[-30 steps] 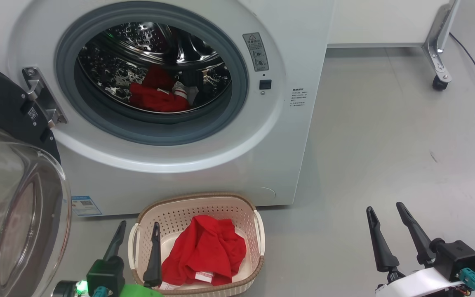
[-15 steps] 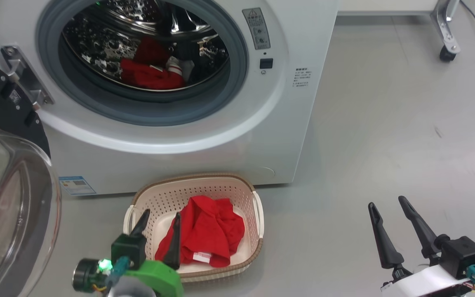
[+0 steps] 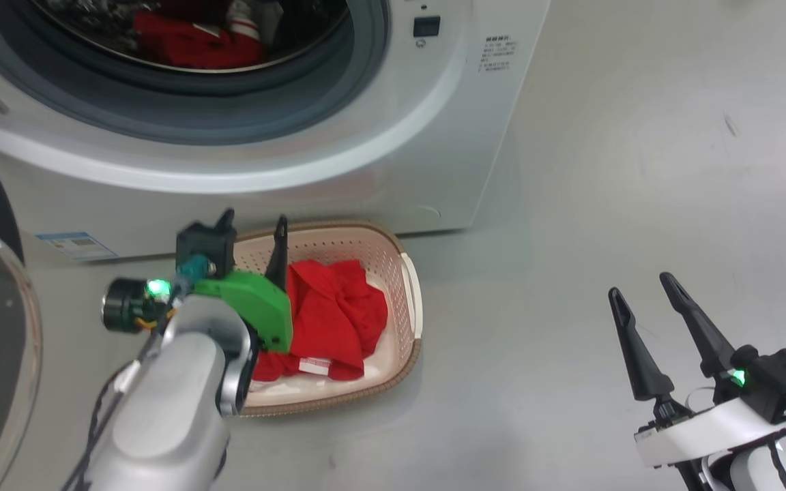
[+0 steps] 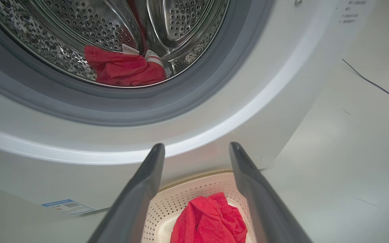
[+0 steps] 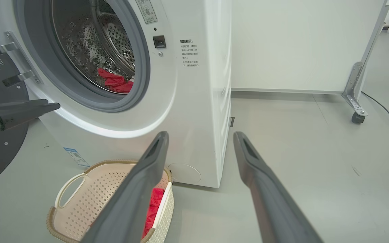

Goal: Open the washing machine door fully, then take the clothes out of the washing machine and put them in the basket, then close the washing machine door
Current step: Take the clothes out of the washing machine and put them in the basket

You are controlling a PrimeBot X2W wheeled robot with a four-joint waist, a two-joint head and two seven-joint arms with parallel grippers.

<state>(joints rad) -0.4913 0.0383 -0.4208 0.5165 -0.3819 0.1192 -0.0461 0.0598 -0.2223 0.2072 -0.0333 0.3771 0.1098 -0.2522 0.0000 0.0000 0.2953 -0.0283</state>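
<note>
Left claw (image 3: 253, 219) is hovering, spread apart, over the rear rim of the basket (image 3: 412, 293); right claw (image 3: 640, 286) is gaping above the floor (image 3: 604, 170).

Looks like a bare test room or lab

A white washing machine (image 5: 194, 101) stands free on a grey floor (image 5: 299, 162), a basket (image 5: 93, 199) before it; beside it a plain white partition (image 5: 299, 44) sits on a metal leg (image 5: 356, 81) with a castor (image 5: 356, 117), and a black cable (image 5: 388, 115) trails over the floor.

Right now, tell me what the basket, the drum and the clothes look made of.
Basket: matte cream plastic, moulded holes, brown woven-look rim.
Drum: shiny perforated metal, likely steel, mirror glare.
Clothes: soft red fabric, crumpled in folds; weave unclear.
</note>
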